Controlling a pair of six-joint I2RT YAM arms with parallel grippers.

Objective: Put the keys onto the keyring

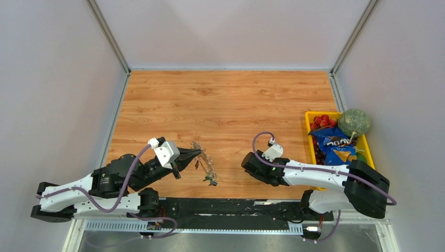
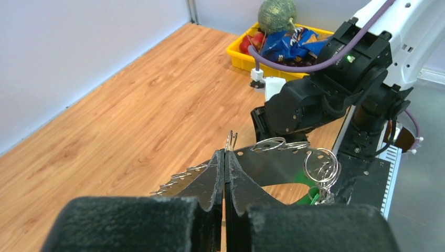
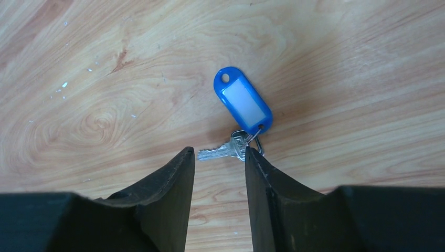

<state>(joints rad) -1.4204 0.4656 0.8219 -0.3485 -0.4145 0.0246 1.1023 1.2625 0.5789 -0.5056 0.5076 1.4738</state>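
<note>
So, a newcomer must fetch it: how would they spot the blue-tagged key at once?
On the wooden table, find the right gripper. Between its open black fingertips lies a small silvery key ringed to an oblong blue plastic tag with a white label window; the other keys are on the thin silvery keyring pinched by the left gripper.

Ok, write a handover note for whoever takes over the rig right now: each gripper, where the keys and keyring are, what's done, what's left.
Left gripper: shut on the keyring.
Right gripper: open, fingertips either side of the blue-tagged key, which lies flat on the table.
Done: the green-tagged key and some silvery keys hang from the keyring.
Left: grip the blue-tagged key, lift it and thread it on.
</note>
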